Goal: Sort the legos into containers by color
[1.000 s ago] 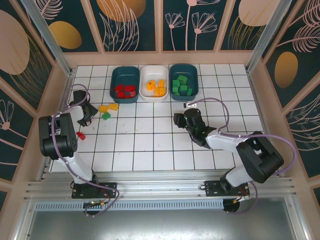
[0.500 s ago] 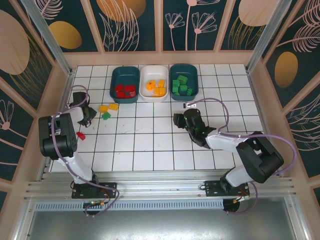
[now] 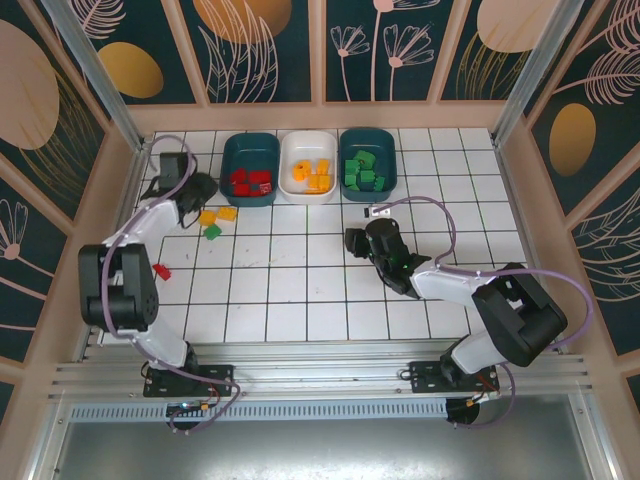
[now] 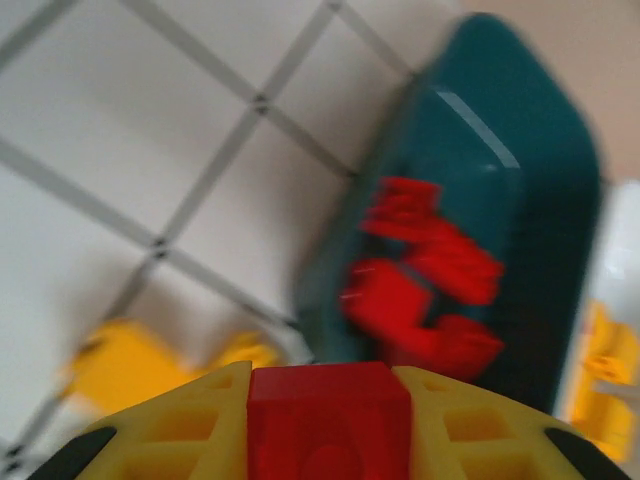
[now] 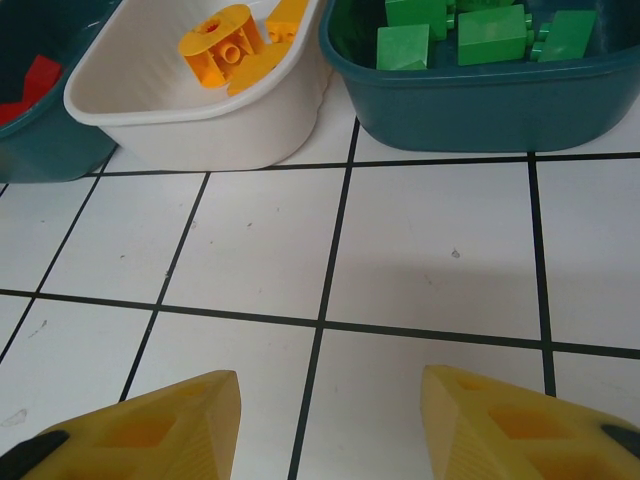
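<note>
My left gripper [image 3: 200, 187] hovers just left of the left teal container [image 3: 228, 165], shut on a red lego [image 4: 330, 425] that sits between its yellow fingers. That container [image 4: 530, 170] holds red legos [image 4: 425, 270]. The white container [image 3: 285, 170] holds yellow-orange legos [image 5: 225, 40], and the right teal container [image 3: 392, 160] holds green ones [image 5: 490, 35]. Two yellow legos [image 3: 217, 215], a green one [image 3: 212, 232] and a red one [image 3: 161, 271] lie loose on the left tiles. My right gripper [image 3: 352, 240] stands open over bare tile [image 5: 330, 420], in front of the white and green containers.
The three containers stand side by side along the back row of tiles. A wooden wall [image 3: 130, 170] borders the left side close to my left arm. A small white camera is mounted on my right arm.
My left gripper has shut on a red lego and swung up and to the right, from the left tiles toward the red container. The right arm has hardly moved.
</note>
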